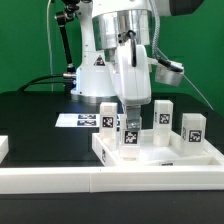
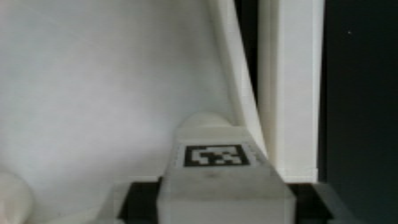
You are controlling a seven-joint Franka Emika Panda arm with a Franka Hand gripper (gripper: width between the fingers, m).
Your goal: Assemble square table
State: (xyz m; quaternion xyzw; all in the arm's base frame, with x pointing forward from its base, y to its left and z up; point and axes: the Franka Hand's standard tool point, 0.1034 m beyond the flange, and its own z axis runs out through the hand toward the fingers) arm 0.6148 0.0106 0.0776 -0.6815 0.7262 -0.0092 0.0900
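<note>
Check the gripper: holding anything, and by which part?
Yes. The gripper is shut on a leg, gripping its upper end, with the leg upright over the tabletop. The wrist view shows the leg's tagged face between the fingers.

Exterior view: camera set low, somewhat above the tabletop [image 1: 30,110], facing the arm head-on from near range; the robot base sits at upper centre of frame, a green backdrop behind. Wrist view: camera mounted on the arm, looking along the end effector [image 1: 130,128] at very close range (focus soft). Shared ground: both views take in the tagged leg [image 1: 130,135] [image 2: 217,165] and the white square top [image 1: 160,158] [image 2: 107,90].
</note>
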